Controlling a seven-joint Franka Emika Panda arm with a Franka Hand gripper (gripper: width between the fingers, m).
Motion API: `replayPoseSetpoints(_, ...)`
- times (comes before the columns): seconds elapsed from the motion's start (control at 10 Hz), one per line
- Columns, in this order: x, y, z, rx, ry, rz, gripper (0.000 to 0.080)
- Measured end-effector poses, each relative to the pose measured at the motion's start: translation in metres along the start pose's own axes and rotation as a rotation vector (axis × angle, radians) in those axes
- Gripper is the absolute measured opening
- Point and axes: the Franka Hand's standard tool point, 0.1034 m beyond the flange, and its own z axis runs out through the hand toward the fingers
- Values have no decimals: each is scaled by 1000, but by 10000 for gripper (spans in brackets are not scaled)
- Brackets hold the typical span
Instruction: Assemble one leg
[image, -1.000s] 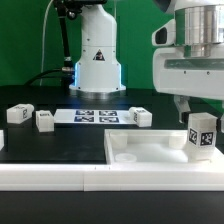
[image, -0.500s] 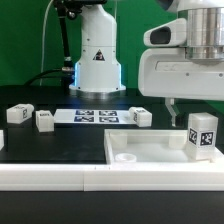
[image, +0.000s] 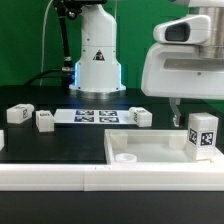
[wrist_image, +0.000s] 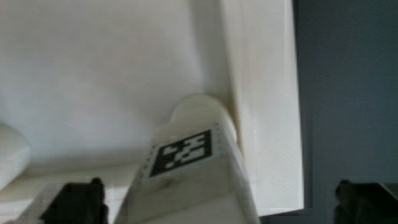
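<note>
A leg (image: 203, 133), a small white post with a black-and-white tag, stands upright on the right corner of the large white panel (image: 150, 150). My gripper (image: 198, 110) hangs over it, open, with one dark finger (image: 177, 112) showing beside the leg's top. In the wrist view the leg (wrist_image: 187, 160) rises between my two fingertips, which stand wide apart; the gripper (wrist_image: 222, 205) does not touch it. Three more legs lie on the table: two (image: 17, 114) (image: 44, 120) at the exterior view's left and one (image: 140, 116) near the middle.
The marker board (image: 95, 116) lies flat behind the panel. The robot's white base (image: 97, 60) stands at the back, with cables beside it. A white ledge (image: 60, 178) runs along the front of the table.
My hand has shifted slightly toward the exterior view's right. The leg stays standing on the panel's corner, free of the fingers.
</note>
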Motion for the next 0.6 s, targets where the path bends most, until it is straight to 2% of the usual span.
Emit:
replayPoseSetpoints(0.3, 0, 1, 0, -2, 0, -53, 637)
replayPoseSetpoints(0.5, 0, 1, 0, -2, 0, -52, 288)
replayPoseSetpoints(0.6, 0, 1, 0, -2, 0, -41, 288)
